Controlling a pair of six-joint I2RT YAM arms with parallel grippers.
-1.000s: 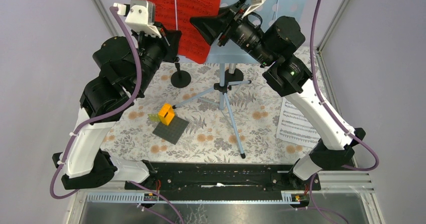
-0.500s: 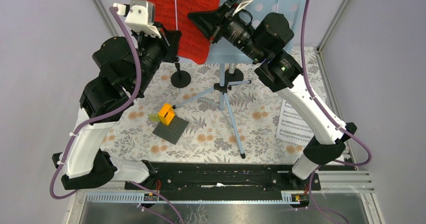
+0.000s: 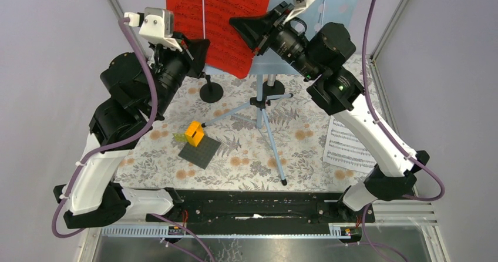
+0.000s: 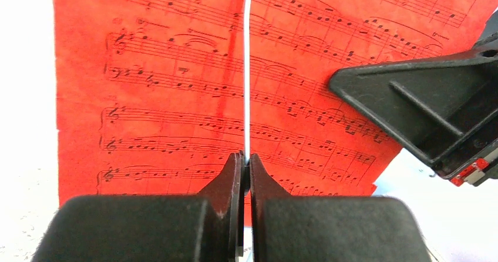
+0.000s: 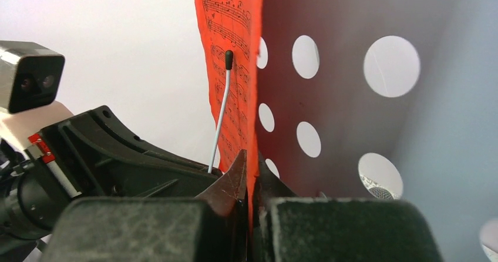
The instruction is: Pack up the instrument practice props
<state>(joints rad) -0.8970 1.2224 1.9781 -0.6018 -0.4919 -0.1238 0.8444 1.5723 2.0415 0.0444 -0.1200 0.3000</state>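
A red music sheet (image 3: 220, 15) hangs in front of the pale-blue perforated holder (image 3: 346, 3), which stands on tripod legs (image 3: 267, 127). My right gripper (image 5: 251, 168) is shut on the sheet's edge (image 5: 235, 50), and the holder's panel (image 5: 352, 97) is just behind it. My left gripper (image 4: 246, 159) is shut on a thin white rod (image 4: 247, 68) with a black tip. The rod is a page-holding arm of the holder in front of the sheet (image 4: 176, 86). A white music sheet (image 3: 346, 144) lies flat at the right. A microphone is partly in view behind the holder.
An orange brick on a dark grey studded plate (image 3: 198, 143) sits left of the tripod legs on the floral mat (image 3: 246, 162). Grey walls close in on both sides. The two arms' wrists are close together in front of the sheet.
My right gripper has shut on the red sheet's edge, and the sheet has shifted to the right. The left arm has moved slightly to the left, still gripping the rod.
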